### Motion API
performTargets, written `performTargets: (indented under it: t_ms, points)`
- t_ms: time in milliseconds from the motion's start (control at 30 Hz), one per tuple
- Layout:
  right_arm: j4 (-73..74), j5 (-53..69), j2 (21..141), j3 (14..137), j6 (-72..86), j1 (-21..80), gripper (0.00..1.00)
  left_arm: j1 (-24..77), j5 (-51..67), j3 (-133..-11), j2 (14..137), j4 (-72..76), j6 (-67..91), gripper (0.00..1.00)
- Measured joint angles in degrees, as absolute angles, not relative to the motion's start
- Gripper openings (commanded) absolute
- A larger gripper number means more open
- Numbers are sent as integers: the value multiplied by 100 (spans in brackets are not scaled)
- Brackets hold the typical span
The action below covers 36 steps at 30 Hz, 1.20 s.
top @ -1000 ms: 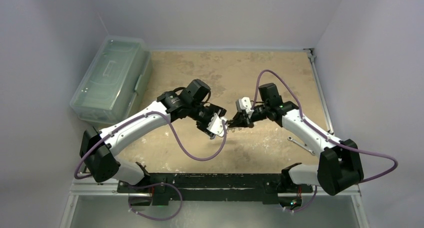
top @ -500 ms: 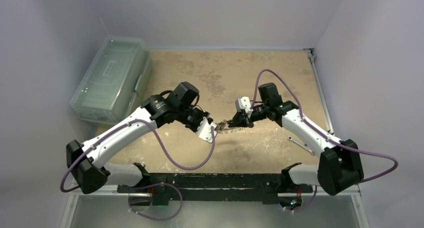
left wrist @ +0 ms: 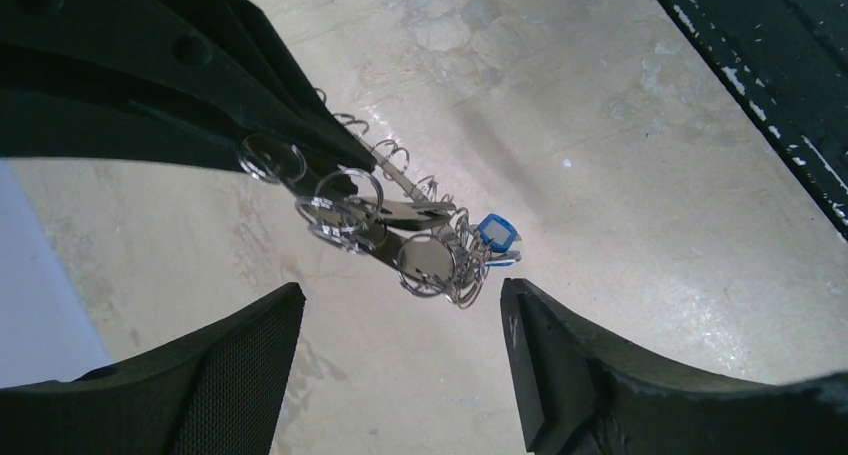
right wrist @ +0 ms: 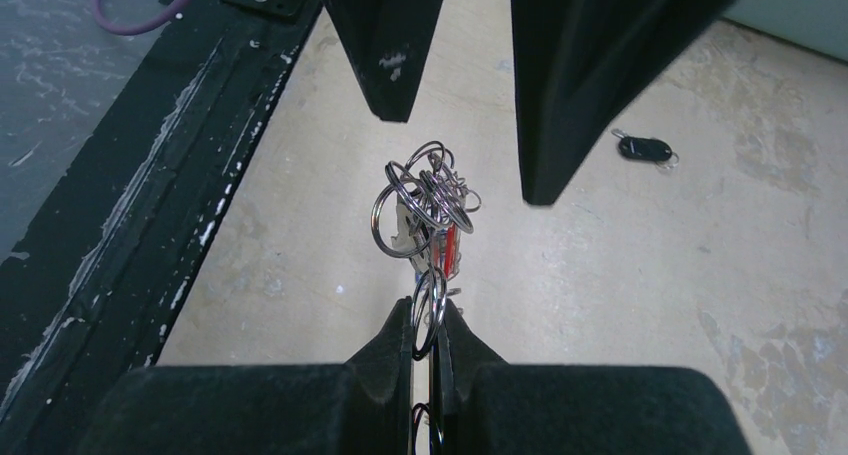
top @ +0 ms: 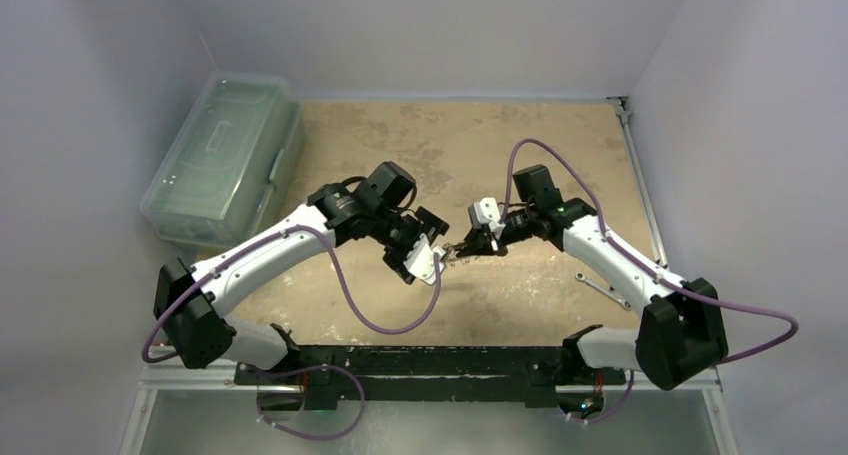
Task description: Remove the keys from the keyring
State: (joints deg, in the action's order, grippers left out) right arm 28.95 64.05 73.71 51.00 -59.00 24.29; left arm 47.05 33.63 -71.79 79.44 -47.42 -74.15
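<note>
Holding the bunch clear of the bench (top: 500, 145), the right tool (right wrist: 427, 327) is clamped tight on a loop of the keyring (right wrist: 429, 300), which we see edge-on from its own wrist camera; the keys (right wrist: 428, 197) fan out beyond its tips toward twelve o'clock in that view, a red-headed key (right wrist: 450, 247) among them. From overhead the bunch hangs in the air near the middle, between the two arms; the left tool (top: 428, 257) faces it from nine o'clock with its jaws spread wide, one finger on either side of the bunch, touching nothing as far as we can tell; its wrist view shows a blue-headed key (left wrist: 494, 232) at the three o'clock end of the cluster and several small split rings toward ten o'clock.

We judge the bunch light but awkward; the metal is stiff, smooth and probably slippery, and the keys hang loosely, so the cluster is likely to twist and swing when one piece is pulled. The best hold, we think, is flat across a single key's head; a plastic head should give more friction than bare metal, and the blue one stands out at the edge where it could be pinched alone; closing on the middle would likely catch several rings at once. How each key is threaded on we cannot tell.

A black fob (right wrist: 645, 148) lies on the bench well apart from the bunch; overhead, a spanner (top: 603, 288) rests at four o'clock and a clear plastic box (top: 225, 155) at ten o'clock.
</note>
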Motion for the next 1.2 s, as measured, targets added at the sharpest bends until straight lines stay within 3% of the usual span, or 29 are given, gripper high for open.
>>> performTargets:
  t_ms: [200,500,767,800,933,1200]
  points:
    - [3046,6368,7373,5131,-6036,2596,0,4906,3489,-7404,8315,-4759,-7450,75]
    - [3118,6348,7380,5183,-6055,2628,0,4943,3404,-7459,8412,-5247,-7784,47]
    - [3166,6178,7387,5218,-6073,2630,0,4943,3057,-7279,7867,-5566,-7929,34]
    - [3175,6152,7387,5229,-6075,2628,0,4941,3013,-7214,7758,-5575,-7972,36]
    - [3225,6104,7406,5282,-6106,2630,0,4925,2923,-6910,7317,-5522,-8058,61]
    - [3350,6101,7474,5347,-6219,2746,0,4925,3127,-6906,7585,-5107,-8068,66]
